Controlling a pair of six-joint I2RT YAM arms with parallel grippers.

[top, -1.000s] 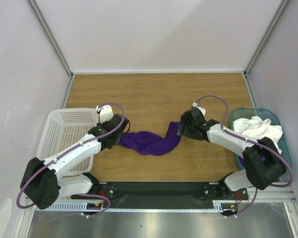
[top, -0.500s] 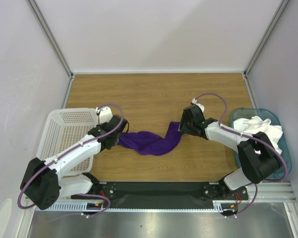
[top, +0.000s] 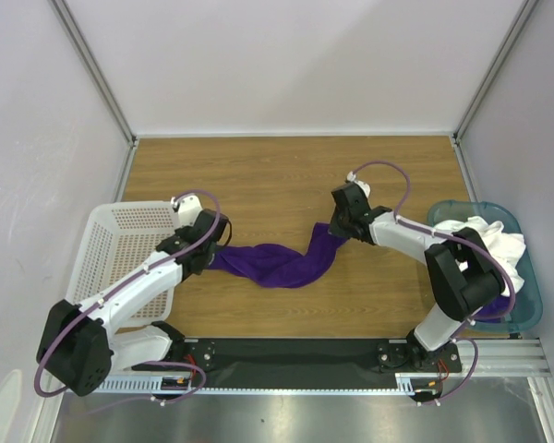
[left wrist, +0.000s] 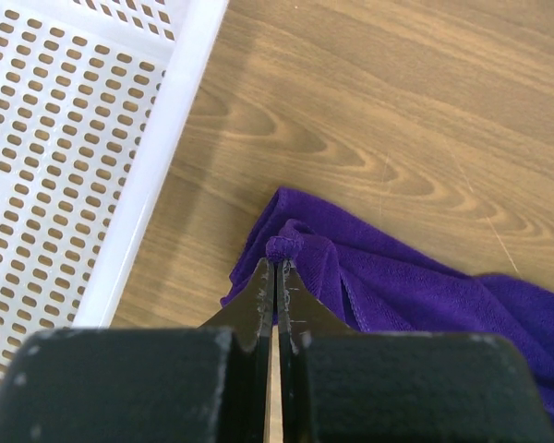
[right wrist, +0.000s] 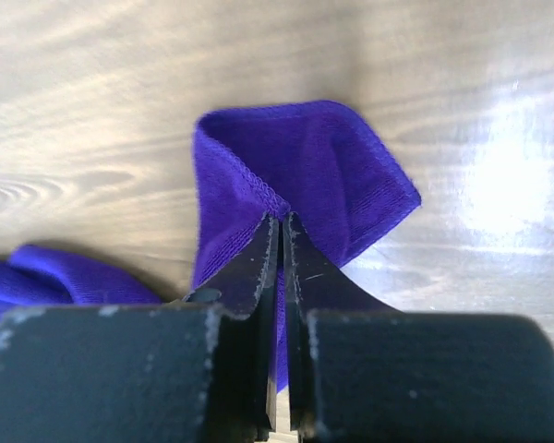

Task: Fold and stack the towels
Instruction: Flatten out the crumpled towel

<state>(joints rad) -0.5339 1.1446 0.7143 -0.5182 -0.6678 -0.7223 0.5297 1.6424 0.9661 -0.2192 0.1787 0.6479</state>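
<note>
Table [top: 286, 175] of brown wood takes up the middle of the top view, with pale walls around it. A white perforated basket [top: 120, 240] sits at its left edge, beside the left arm. A teal bin [top: 533, 277] at the right edge holds a crumpled white towel [top: 485, 235] heaped above the rim. Between the two, a purple towel [top: 286, 263] lies on the wood as a twisted, sagging band, running from just beside the basket to right of the middle. The left gripper [left wrist: 277, 263] is clamped on the band's left end, with a small bunch of cloth pinched between its closed fingertips near the basket's wall. The right gripper [right wrist: 282, 221] grips the right end, jaws pressed together on a hemmed corner fold that stands up from the wood.
</note>
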